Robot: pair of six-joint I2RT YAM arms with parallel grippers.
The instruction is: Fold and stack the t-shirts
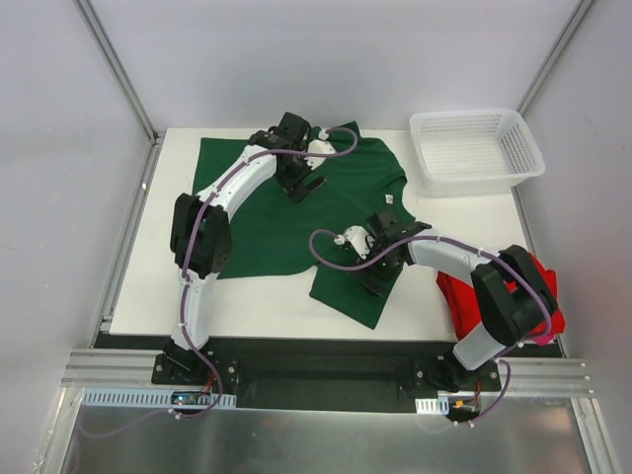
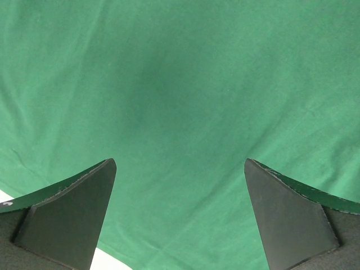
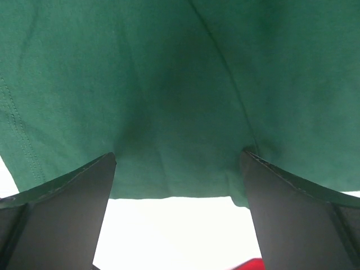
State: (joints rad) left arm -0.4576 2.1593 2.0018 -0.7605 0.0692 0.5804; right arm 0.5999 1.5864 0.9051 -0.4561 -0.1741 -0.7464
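Dark green t-shirt spread flat across the middle of the white table, one sleeve reaching toward the near edge. Red t-shirt bunched at the near right corner, partly hidden by the right arm. Left pincer stands wide and empty above the green cloth's far part. Right pincer, likewise wide and empty, is above the near sleeve. White mesh basket at far right
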